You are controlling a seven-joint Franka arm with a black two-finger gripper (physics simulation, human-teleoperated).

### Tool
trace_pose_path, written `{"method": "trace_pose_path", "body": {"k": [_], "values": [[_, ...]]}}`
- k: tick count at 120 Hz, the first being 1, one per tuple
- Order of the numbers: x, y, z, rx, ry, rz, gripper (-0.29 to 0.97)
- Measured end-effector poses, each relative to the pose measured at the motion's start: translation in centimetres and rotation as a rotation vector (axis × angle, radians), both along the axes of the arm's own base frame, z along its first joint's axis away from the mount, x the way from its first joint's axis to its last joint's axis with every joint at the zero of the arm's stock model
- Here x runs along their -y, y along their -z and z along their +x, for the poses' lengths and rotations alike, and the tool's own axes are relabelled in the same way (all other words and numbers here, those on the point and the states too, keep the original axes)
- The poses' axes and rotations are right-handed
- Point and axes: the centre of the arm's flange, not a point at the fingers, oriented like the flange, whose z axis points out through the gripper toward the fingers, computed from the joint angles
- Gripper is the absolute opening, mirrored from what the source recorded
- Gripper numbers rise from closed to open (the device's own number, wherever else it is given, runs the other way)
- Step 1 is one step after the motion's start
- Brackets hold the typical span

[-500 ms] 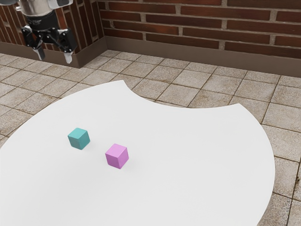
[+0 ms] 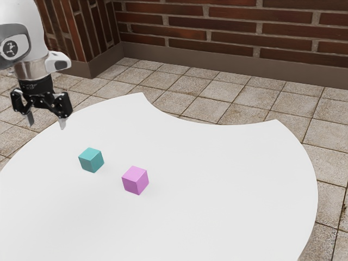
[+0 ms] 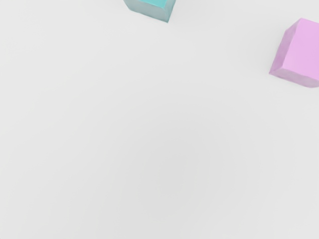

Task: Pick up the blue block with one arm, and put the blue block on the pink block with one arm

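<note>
My gripper (image 2: 45, 120) hangs at the left edge of the exterior view, fingers spread and empty. The blue block (image 2: 91, 160) sits on the white table (image 2: 228, 206), lower left of frame, near the pink block (image 2: 135, 180) but apart from it. Risk: both are small, smooth, matte cubes with sharp edges. A descent that is off-centre or misaligned with the blue faces could push either cube askew.

1. My arm (image 2: 22, 38) enters at the exterior view's left edge, its last link standing upright.
2. My gripper (image 2: 44, 118) hangs below it, pointing straight down.
3. My two fingers (image 2: 63, 117) are spread wide apart, gripping nothing.
</note>
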Motion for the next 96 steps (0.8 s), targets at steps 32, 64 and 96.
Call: {"method": "trace_pose_path", "body": {"k": [32,64,96], "values": [[-2.3,9.6,1.3,0.026,-0.032,-0.008,0.68],[-5.7,17.0,5.5,0.077,0.001,-0.004,0.68],[-8.4,22.5,10.1,0.121,0.053,-0.024,0.68]]}}
